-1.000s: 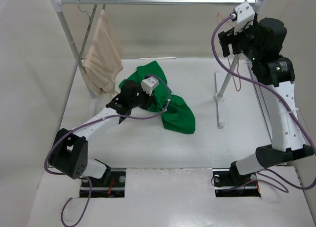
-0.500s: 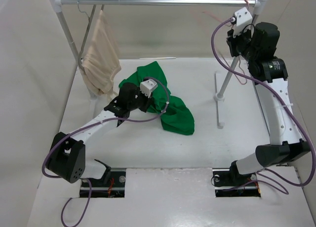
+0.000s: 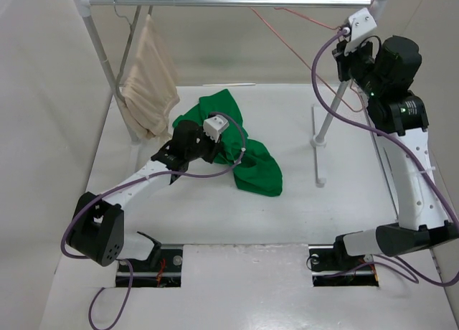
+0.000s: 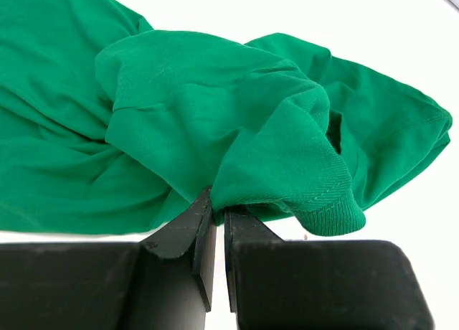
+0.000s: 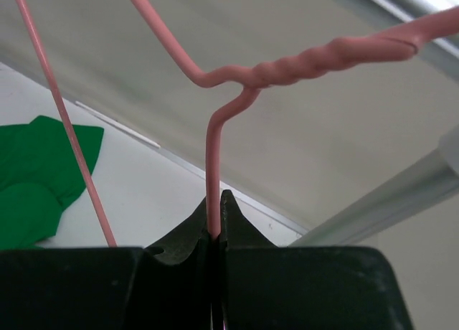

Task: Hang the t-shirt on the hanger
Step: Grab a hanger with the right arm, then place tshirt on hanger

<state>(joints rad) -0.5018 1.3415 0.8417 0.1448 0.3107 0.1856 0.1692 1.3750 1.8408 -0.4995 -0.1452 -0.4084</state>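
Pinches a fold of the bright green t-shirt (image 4: 215,115) between the tightly closed left fingers (image 4: 193,237), the rest lying crumpled on the white surface (image 3: 215,215). Clamps the pink wire hanger (image 5: 211,158) just below its twisted neck in the closed right fingers (image 5: 186,237), high up near the rail (image 3: 215,1); hooked there or not, hard to tell.

On my right wrist camera I see the right gripper (image 5: 215,233) pinched tight on the hanger (image 5: 212,165), its pink wire rising from the jaws to a twisted neck. Another strand of it slants down at left. The green t-shirt (image 5: 36,179) lies lower left on the white table (image 5: 143,194).
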